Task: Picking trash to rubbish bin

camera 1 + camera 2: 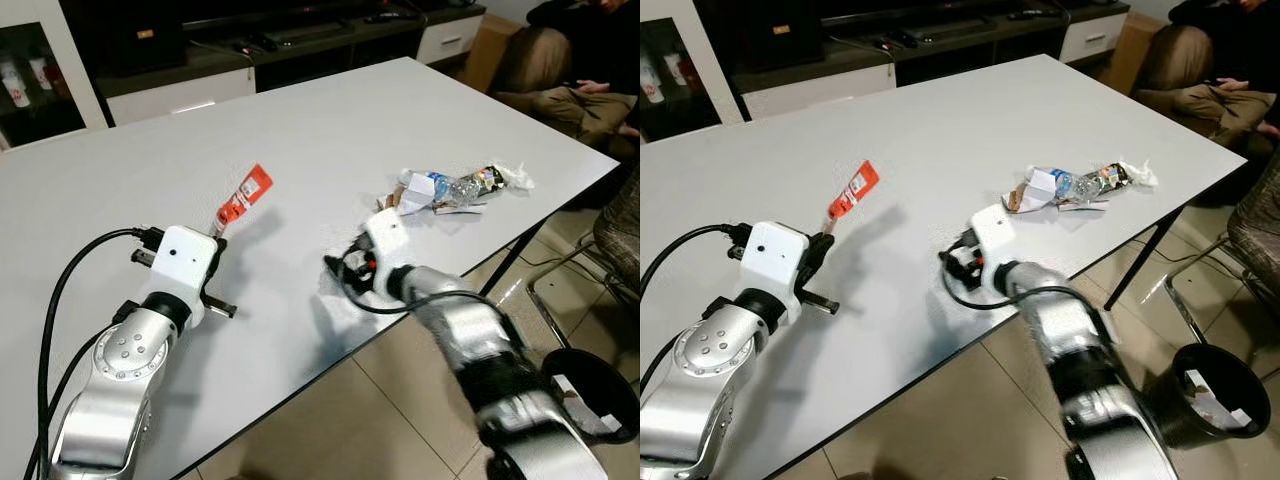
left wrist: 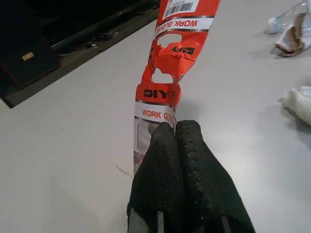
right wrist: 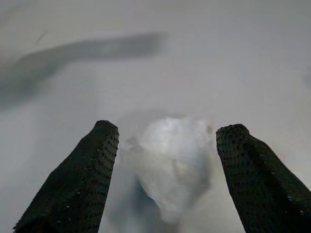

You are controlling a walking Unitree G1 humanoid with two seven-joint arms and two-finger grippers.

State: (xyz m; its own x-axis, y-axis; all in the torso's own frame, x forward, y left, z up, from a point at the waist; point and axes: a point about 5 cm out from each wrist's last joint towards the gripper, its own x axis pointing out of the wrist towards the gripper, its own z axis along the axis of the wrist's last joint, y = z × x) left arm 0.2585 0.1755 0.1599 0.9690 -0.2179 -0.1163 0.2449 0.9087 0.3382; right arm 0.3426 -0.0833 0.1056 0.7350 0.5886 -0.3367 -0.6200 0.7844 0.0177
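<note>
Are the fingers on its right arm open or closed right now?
Open: the right gripper has its two fingers spread, with a white crumpled wad lying between them on the table.

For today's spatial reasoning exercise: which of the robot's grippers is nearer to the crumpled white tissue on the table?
Right. The right gripper is open with its fingers on either side of the crumpled white tissue. The left gripper, farther along the table, is shut on the red wrapper.

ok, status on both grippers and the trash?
Left gripper shut on orange wrapper, lifted. Right gripper open, fingers straddling white crumpled tissue. Trash pile on table; bin beside.
</note>
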